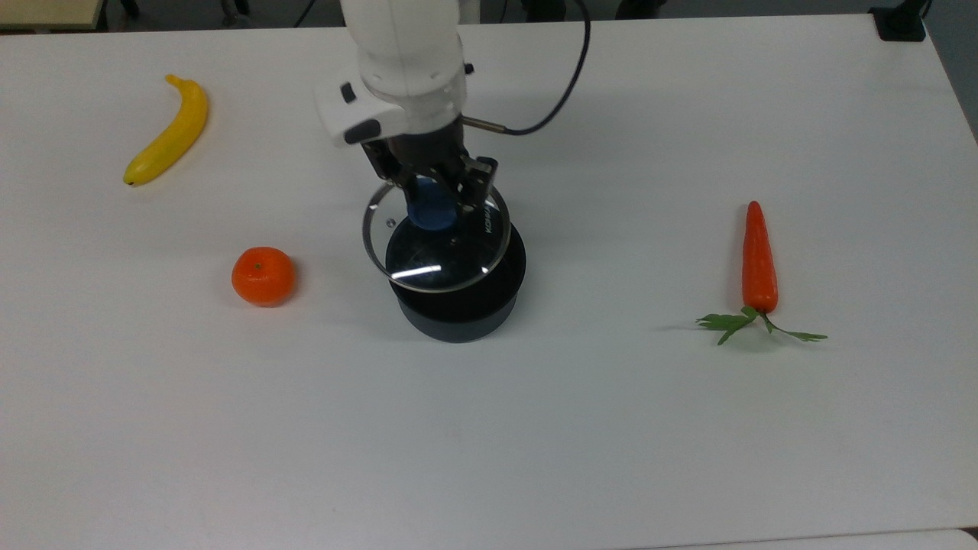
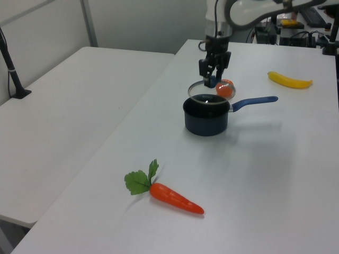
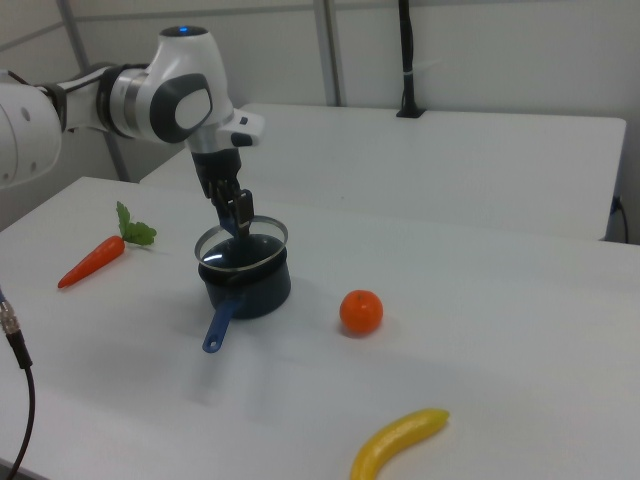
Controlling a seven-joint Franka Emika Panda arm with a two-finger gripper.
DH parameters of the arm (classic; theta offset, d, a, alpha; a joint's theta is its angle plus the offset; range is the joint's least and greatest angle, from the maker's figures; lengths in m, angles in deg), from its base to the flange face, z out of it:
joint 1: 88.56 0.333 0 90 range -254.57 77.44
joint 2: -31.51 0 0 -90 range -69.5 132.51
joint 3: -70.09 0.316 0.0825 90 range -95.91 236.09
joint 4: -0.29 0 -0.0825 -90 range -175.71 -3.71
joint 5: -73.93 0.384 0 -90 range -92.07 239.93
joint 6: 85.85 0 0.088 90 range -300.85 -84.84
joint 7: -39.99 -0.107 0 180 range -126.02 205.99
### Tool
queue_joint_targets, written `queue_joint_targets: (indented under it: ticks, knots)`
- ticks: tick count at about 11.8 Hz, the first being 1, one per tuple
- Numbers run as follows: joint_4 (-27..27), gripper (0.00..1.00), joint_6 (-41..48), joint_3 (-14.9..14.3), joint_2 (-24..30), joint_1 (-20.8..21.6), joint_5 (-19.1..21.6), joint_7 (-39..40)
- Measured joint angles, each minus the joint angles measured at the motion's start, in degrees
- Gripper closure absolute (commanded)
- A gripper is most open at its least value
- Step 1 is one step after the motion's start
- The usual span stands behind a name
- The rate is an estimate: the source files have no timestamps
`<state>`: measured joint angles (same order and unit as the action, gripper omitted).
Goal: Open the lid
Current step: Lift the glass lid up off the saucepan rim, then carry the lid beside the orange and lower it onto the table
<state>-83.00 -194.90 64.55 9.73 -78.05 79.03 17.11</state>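
The lid [image 1: 436,238] hung clear above the saucepan [image 1: 461,299], its blue knob [image 1: 430,208] clamped between the fingers of the gripper [image 1: 429,192]. Judged from this, the lifting step was in hand; the next move called for carrying it sideways to bare table [image 1: 611,428] and setting it down.

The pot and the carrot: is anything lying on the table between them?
No. In the top view the white table is bare between the pot and the carrot.

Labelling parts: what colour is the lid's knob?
Blue; the knob on the lid shows best in the top view, between the gripper fingers.
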Motion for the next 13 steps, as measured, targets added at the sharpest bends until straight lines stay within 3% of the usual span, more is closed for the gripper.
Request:
queue_joint_targets:
  ticks: [3,7,11,13]
  knots:
    - [-0.7,0.54,7.3,-0.4,2.9,-4.1,0.0,3.7]
    - [-6.8,0.54,7.4,-0.7,6.9,-13.0,0.0,10.1]
    - [-18.7,0.54,-1.9,-0.7,11.0,-19.3,0.0,17.4]
    - [-22.2,0.54,-4.0,-0.7,11.9,-20.3,0.0,19.5]
